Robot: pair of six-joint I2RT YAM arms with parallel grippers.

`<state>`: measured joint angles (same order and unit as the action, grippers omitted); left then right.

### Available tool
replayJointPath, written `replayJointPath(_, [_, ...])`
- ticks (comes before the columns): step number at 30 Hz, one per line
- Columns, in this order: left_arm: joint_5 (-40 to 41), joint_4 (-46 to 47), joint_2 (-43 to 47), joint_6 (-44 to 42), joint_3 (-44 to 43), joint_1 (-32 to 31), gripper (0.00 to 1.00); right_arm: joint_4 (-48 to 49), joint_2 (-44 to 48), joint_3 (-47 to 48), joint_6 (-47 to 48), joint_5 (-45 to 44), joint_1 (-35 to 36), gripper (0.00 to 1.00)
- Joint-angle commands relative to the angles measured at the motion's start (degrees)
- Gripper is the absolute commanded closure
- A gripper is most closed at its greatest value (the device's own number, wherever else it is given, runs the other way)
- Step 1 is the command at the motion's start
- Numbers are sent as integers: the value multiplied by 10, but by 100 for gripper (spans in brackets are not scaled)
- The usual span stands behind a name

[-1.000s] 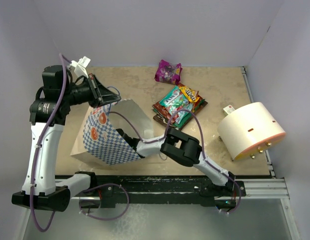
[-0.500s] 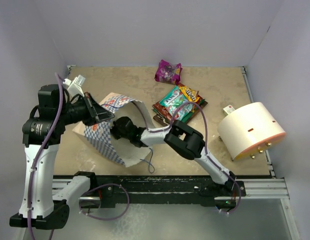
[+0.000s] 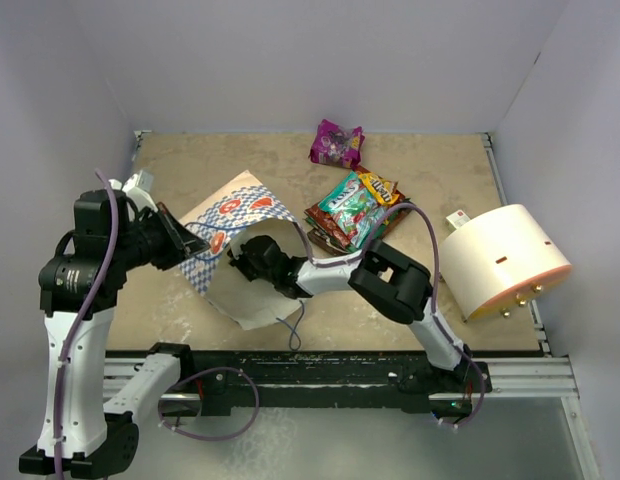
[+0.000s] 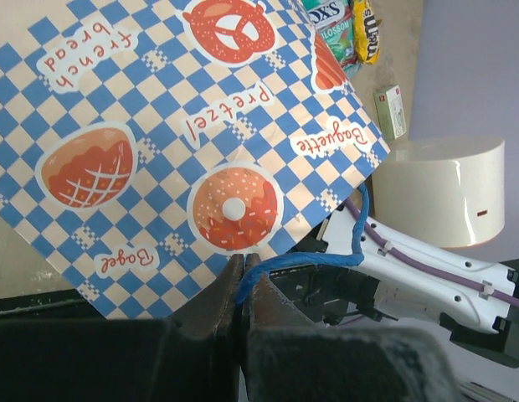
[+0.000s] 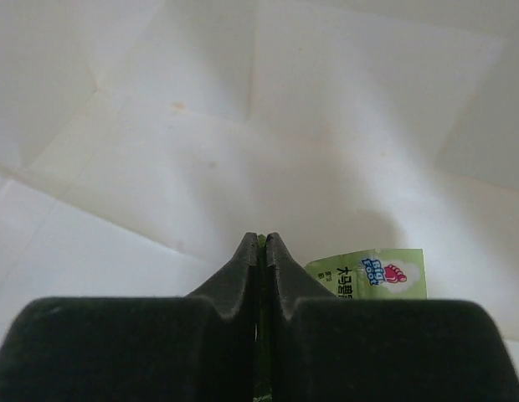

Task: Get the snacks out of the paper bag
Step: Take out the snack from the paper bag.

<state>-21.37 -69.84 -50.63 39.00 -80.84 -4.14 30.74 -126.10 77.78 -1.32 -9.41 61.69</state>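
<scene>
The paper bag [image 3: 238, 212] is tipped on its side, with its mouth toward the right arm. The left gripper [image 4: 243, 261] is at the bag's left edge, its jaws closed on the blue string handle [image 4: 305, 262]. The right gripper [image 5: 259, 243] is inside the bag with its jaws pressed together. A pale green packet [image 5: 372, 275] shows beside its tips; whether it is pinched cannot be told. A snack pile [image 3: 355, 208] lies right of the bag, and a magenta packet [image 3: 336, 143] lies beyond the pile.

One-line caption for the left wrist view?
Left gripper jaws shut on the blue string handle of the checkered paper bag.
</scene>
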Motion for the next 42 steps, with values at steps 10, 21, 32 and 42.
replayJointPath(10, [-70,138,-42,52,-2,2,100,36,160,-108,-53,210,27,100])
replayJointPath(21, [-128,216,-86,37,-59,3,100,-64,279,-243,-66,234,48,100])
replayJointPath(32, [-148,240,-132,76,-92,3,100,-268,432,-106,10,146,64,100])
replayJointPath(42, [-173,258,-146,146,-91,3,100,-326,583,-41,53,-7,63,100])
